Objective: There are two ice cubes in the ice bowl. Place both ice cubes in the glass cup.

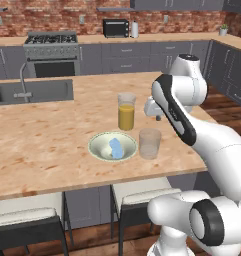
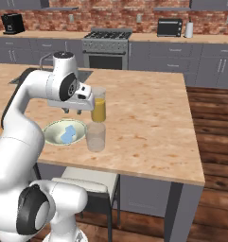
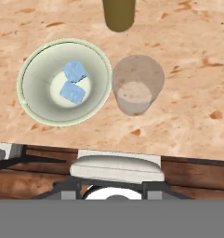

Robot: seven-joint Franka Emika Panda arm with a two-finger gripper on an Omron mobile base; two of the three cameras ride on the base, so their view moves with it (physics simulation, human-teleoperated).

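Pincer (image 2: 72, 111) open, empty, hovering high. Both ice cubes (image 3: 74, 82) in ice bowl (image 3: 35, 110) below-left of it; glass cup (image 3: 137, 83) just beside bowl, empty. Keep jaws open, drop straight onto upper cube, avoid rim & juice glass (image 1: 126, 111).

A: Classify the location.

B: Domestic kitchen. Red brick wall (image 1: 57, 20), grey cabinets (image 1: 127, 57), gas stove (image 1: 51, 45) with oven below, toaster oven (image 1: 115, 28) on the rear counter.

A: Further indicators?

B: Wooden island counter (image 1: 47, 135) with inset sink (image 1: 32, 91) and faucet, stools (image 1: 142, 197) beneath, coffee machine (image 2: 11, 22) at rear left.
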